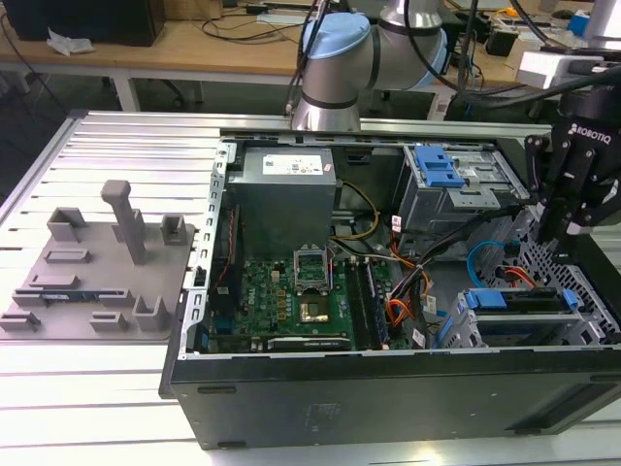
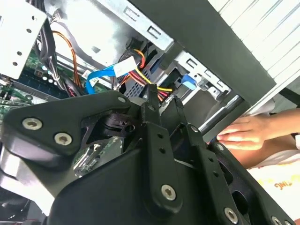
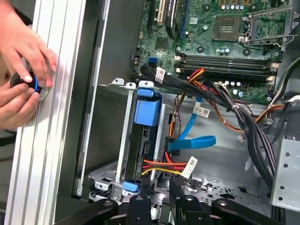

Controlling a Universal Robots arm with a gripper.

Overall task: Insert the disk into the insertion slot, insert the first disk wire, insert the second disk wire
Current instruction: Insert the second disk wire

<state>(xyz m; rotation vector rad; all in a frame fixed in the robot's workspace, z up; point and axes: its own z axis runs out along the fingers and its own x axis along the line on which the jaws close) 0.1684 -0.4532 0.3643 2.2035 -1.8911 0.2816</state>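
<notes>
1 blue-framed disk sits inside the grey insertion slot.

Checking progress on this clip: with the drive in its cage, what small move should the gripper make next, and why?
Probably a short descent toward the cable end of the drive. It already sits in the grey cage, the gripper hangs over that end, and the light-blue cable and orange cable lie there; whether either is plugged in, I cannot tell.
</notes>
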